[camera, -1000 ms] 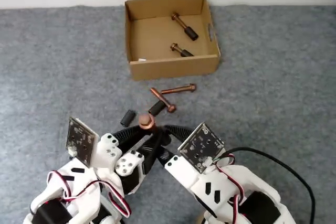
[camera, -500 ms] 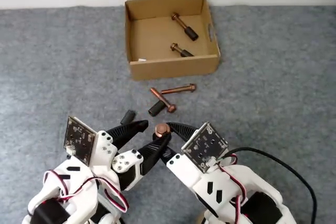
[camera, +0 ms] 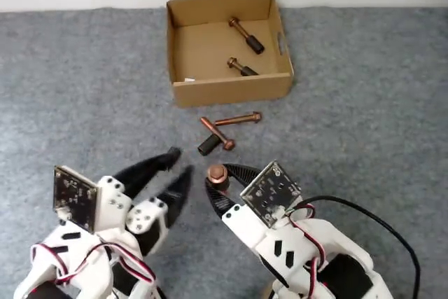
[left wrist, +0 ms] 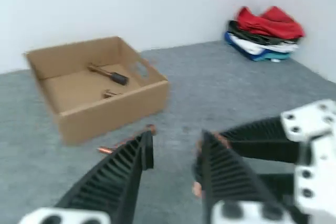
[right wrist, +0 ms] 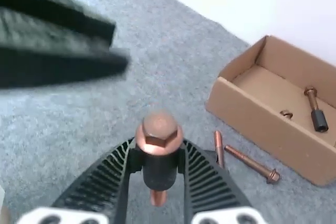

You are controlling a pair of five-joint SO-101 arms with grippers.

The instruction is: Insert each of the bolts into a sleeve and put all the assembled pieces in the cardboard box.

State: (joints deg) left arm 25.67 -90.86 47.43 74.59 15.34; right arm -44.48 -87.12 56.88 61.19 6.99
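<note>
My right gripper (camera: 217, 176) is shut on a black sleeve with a copper bolt (right wrist: 157, 132) in it, head up, well above the carpet. My left gripper (camera: 180, 162) stands open to its left, apart from the bolt; its ribbed fingers (left wrist: 126, 174) are spread with nothing between them. The cardboard box (camera: 227, 89) stands farther back with two assembled pieces (camera: 246, 36) inside. Between the box and the grippers lie two loose bolts (camera: 238, 118) and a black sleeve (camera: 208, 145), which rests against one bolt.
Grey carpet covers the table, with open room on both sides of the box. A pile of folded clothes (left wrist: 265, 32) lies far off by the wall. A black cable (camera: 371, 216) trails from the right arm.
The left gripper has opened, let go of the bolt assembly and drawn back to the left. The right gripper keeps the assembly, shifted slightly right.
</note>
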